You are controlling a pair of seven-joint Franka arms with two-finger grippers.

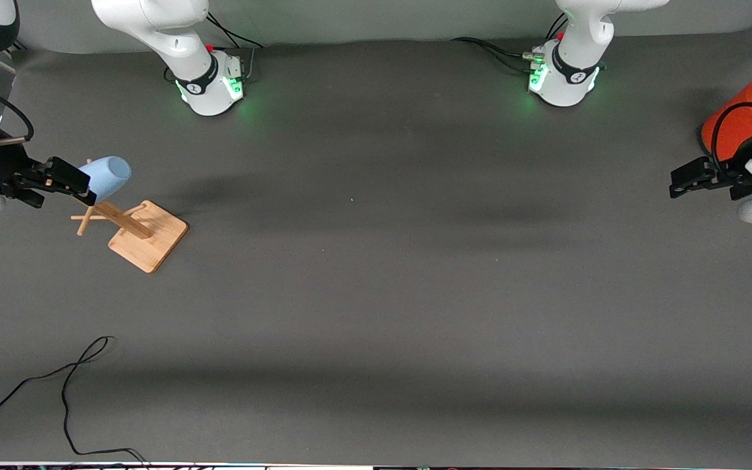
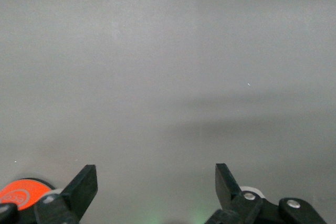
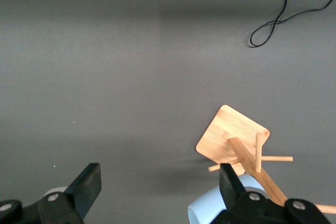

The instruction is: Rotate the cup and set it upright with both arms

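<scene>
The cup (image 1: 106, 177) hangs on the peg rack (image 1: 133, 230); the right gripper (image 1: 70, 184) gapes beside it, holding nothing. The left gripper (image 1: 689, 179) waits spread and empty by the orange can (image 1: 738, 124).

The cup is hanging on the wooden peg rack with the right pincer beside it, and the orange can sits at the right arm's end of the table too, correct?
Not quite. The cup is on the peg rack with the right pincer beside it, but the orange can sits at the left arm's end of the table, next to the left pincer. The front view shows this.
</scene>
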